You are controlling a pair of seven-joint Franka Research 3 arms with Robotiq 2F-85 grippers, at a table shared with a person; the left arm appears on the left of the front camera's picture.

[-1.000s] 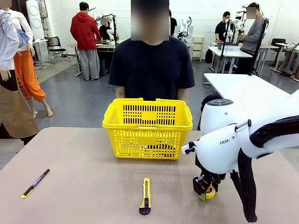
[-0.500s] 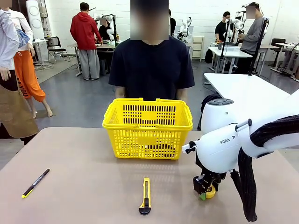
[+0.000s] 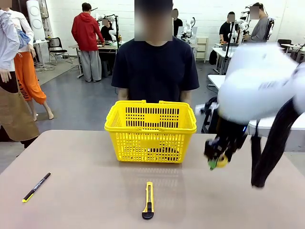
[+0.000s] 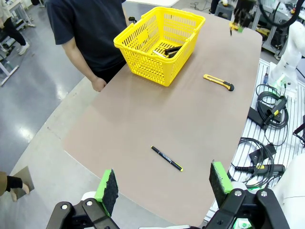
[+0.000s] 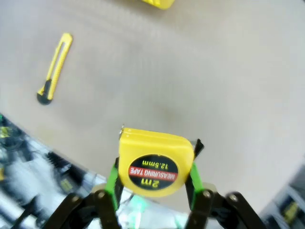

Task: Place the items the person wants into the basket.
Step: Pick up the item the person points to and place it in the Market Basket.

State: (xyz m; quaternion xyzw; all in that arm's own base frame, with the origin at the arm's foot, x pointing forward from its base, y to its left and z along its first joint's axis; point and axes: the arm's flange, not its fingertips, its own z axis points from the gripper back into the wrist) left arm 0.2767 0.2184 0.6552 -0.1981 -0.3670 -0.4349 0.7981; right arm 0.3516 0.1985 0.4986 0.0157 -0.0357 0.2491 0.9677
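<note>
The tape measure (image 5: pixel 155 162) is clamped in the right claw (image 3: pixel 218 161) above the worktop (image 3: pixel 86 191), lower right of the basket (image 3: pixel 150 131), while the left claw (image 4: pixel 164 188) is held apart.

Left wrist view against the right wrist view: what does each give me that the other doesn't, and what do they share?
The left wrist view alone looks into the yellow basket, with dark items lying inside, and shows the black pen and the open left gripper. The right wrist view alone shows the tape measure label, clamped between the right gripper pads. Both show the utility knife on the table.
</note>
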